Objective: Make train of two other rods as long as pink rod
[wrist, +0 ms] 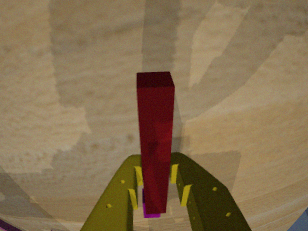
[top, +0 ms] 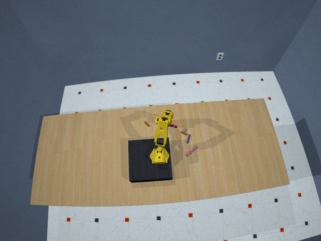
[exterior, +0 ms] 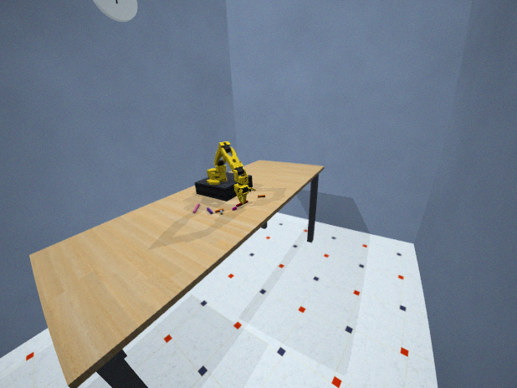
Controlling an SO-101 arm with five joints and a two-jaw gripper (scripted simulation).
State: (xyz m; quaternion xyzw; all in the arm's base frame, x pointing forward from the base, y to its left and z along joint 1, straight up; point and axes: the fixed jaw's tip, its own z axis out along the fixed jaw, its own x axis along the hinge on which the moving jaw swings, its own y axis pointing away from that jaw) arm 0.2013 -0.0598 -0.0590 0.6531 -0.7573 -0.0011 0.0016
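Between the yellow fingers of the gripper (wrist: 158,190), a red rod (wrist: 155,139) is being clamped near one end, its free length pointing out low over the tabletop (top: 78,156), probably so it can be laid flat. A magenta rod (top: 175,126) is lying just beside it, seemingly end to end, which would match the pink rod (top: 191,150) resting well apart; the exterior view is too small to confirm whether the ends are touching
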